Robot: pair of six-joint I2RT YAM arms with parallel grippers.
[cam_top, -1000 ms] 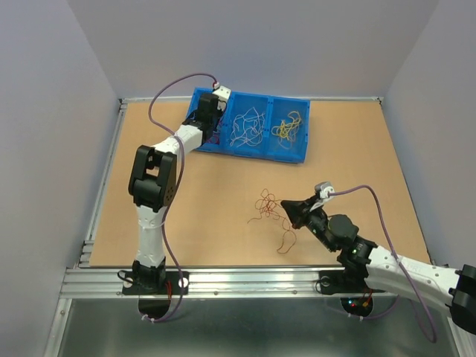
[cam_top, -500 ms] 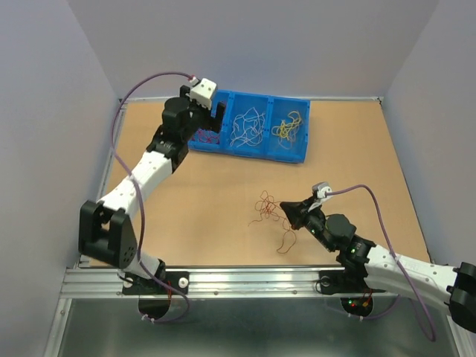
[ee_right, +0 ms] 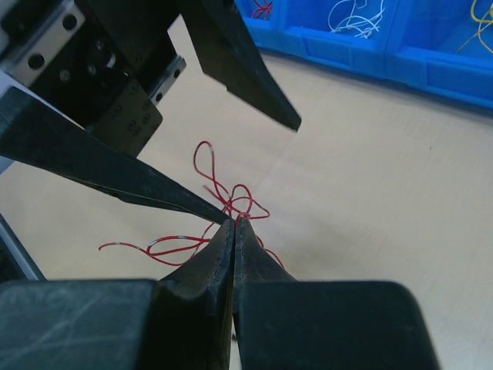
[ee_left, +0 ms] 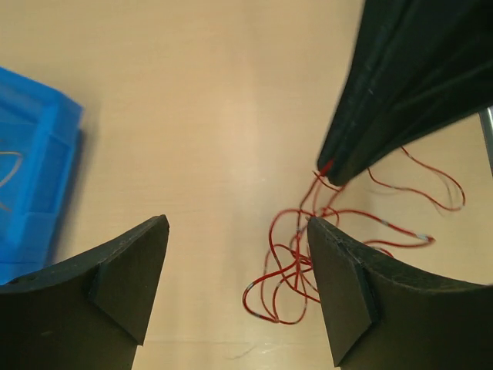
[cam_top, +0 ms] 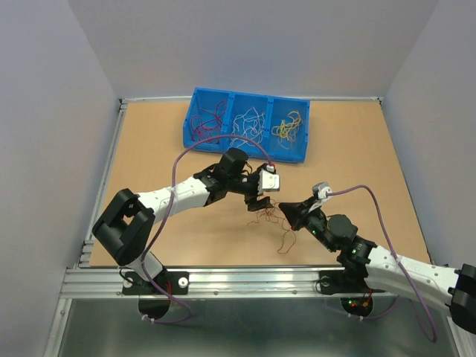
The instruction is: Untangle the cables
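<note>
Looking down from above, the left arm [cam_top: 178, 197] starts at the lower left of the frame and stretches right across the table [cam_top: 149, 149] toward the middle. Above it, at upper centre, sits the blue bin [cam_top: 245, 152] with 3 compartments: red cables [cam_top: 208, 126] in the left one, white cables [cam_top: 245, 123] in the middle one, yellow cables [cam_top: 288, 126] in the right one.

The left gripper [cam_top: 260, 201] hangs just below the bin, over the left edge of a loose red cable clump [cam_top: 274, 217] lying on the bare table at the centre of the frame. In its wrist view its 2 fingers [ee_left: 127, 277] stand spread wide apart with loops of the red clump between them. The clump's loops run under and past the right-hand finger, in the lower middle of that view; whether that finger touches the wire I cannot tell.

Just right of the clump, the right gripper [cam_top: 285, 212] points its tip in from the right, close to the left gripper. Its own camera shows the 2 fingers [ee_right: 196, 270] pressed together, pinching a strand of the red clump at the very tip, with the rest of the loops trailing off to the lower left and behind. The left wrist view agrees: a bit of red shows at the dark tip coming down from the upper right.

The right arm [cam_top: 387, 260] runs on to the lower right corner.
</note>
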